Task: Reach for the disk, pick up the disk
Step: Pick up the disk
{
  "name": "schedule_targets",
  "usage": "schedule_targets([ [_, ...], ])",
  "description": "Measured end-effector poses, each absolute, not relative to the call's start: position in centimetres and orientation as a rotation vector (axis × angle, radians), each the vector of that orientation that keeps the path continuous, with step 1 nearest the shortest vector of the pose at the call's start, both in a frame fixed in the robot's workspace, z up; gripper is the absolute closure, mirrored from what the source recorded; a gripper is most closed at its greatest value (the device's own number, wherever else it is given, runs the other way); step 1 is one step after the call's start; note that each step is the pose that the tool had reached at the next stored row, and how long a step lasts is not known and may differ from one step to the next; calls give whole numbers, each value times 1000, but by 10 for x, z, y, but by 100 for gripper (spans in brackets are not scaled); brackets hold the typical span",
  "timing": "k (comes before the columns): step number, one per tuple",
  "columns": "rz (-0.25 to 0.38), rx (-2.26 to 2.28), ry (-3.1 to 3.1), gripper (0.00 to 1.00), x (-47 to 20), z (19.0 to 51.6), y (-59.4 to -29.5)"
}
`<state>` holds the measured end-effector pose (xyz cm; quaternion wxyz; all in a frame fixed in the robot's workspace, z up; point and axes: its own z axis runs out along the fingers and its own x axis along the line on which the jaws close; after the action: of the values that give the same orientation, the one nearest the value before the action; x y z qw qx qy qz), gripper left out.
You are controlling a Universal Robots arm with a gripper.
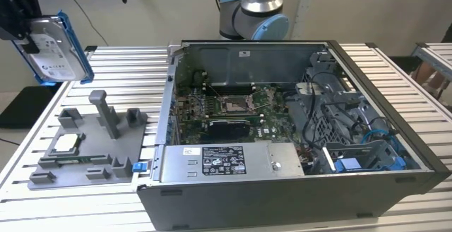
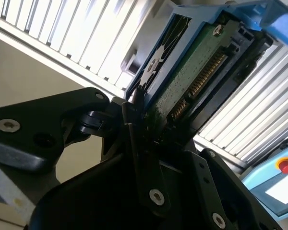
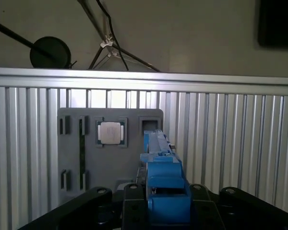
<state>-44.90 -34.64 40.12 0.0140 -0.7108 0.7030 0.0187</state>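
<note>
The disk (image 1: 60,57) is a silver-grey hard drive with a white label in a blue bracket. It hangs on edge, high above the table at the exterior view's far left. My black gripper (image 1: 29,40) is shut on it from that side. In the second wrist view the disk (image 2: 192,81) shows its green circuit board and connector row, with the black fingers (image 2: 139,143) clamped against its end. In the first wrist view the blue bracket of the disk (image 3: 165,182) stands edge-on between the gripper's black arms, above the grey fixture.
Below the disk, a grey fixture plate (image 1: 84,147) lies on the slatted aluminium table (image 1: 120,57) and carries a small square silver chip (image 1: 67,143). An open computer case (image 1: 282,136) with a blue drive cage (image 1: 360,163) is at the exterior view's right. The arm's base (image 1: 254,15) stands behind the case.
</note>
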Motion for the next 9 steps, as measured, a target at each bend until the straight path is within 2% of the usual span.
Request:
schedule_targets([
  [9,58,-2213,2189,100,-449,428,-346],
])
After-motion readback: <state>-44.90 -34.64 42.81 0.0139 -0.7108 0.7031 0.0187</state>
